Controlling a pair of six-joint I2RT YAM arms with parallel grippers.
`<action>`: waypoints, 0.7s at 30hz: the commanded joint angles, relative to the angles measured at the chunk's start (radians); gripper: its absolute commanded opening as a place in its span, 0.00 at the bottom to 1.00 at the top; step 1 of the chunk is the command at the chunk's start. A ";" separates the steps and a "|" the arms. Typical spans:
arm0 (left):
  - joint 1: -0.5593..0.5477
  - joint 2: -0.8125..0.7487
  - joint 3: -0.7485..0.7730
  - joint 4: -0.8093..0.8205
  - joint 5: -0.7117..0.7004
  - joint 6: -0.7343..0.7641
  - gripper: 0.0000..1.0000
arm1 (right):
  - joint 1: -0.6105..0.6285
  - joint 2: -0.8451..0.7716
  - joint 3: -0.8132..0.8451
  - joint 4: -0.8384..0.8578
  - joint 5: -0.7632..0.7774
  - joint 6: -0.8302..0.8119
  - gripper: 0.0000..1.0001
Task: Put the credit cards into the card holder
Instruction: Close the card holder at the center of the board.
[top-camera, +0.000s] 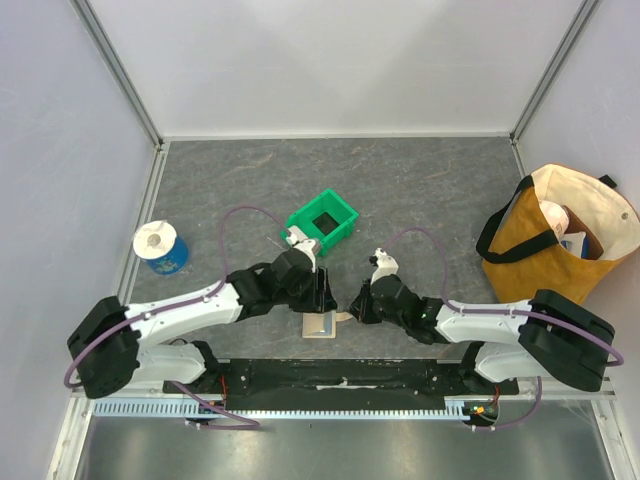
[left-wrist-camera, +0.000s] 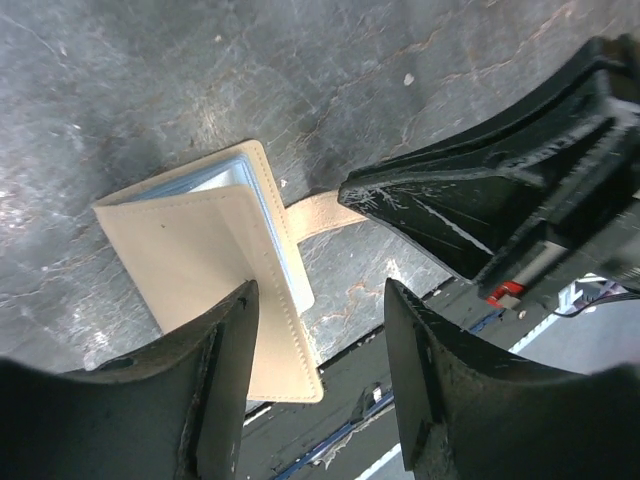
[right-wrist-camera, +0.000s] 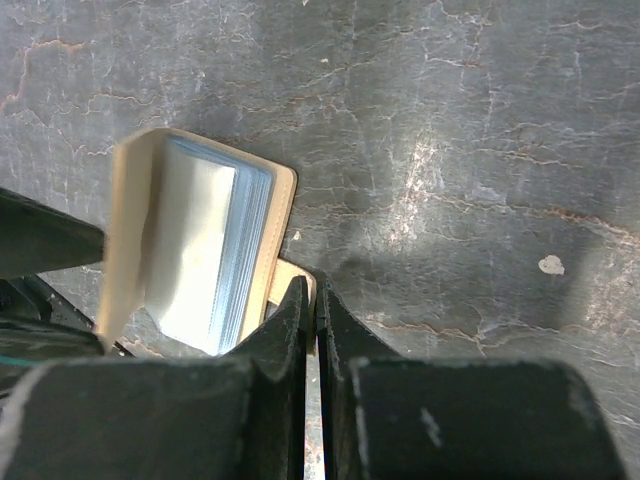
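The tan card holder lies half open on the grey table near the front edge. Its cover stands raised over a stack of thin, pale blue-edged layers. I cannot tell whether those layers are the credit cards. A dark card-like piece shows in the green bin. My right gripper is shut on the holder's closing strap and comes in from the right. My left gripper hangs open just above the holder's far edge, gripping nothing, with its left finger over the cover.
A green plastic bin stands just behind the left gripper. A blue and white tub sits at the left and a tan tote bag at the right. The black base rail runs just in front of the holder.
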 joint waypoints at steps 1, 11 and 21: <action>-0.002 -0.138 -0.020 -0.039 -0.131 0.052 0.58 | 0.006 0.011 0.049 -0.001 0.035 -0.014 0.03; 0.009 -0.257 -0.123 -0.105 -0.325 0.015 0.13 | 0.006 0.050 0.088 -0.026 0.026 -0.027 0.03; 0.015 -0.514 -0.169 -0.184 -0.461 -0.022 0.15 | 0.006 0.062 0.108 -0.044 0.028 -0.027 0.03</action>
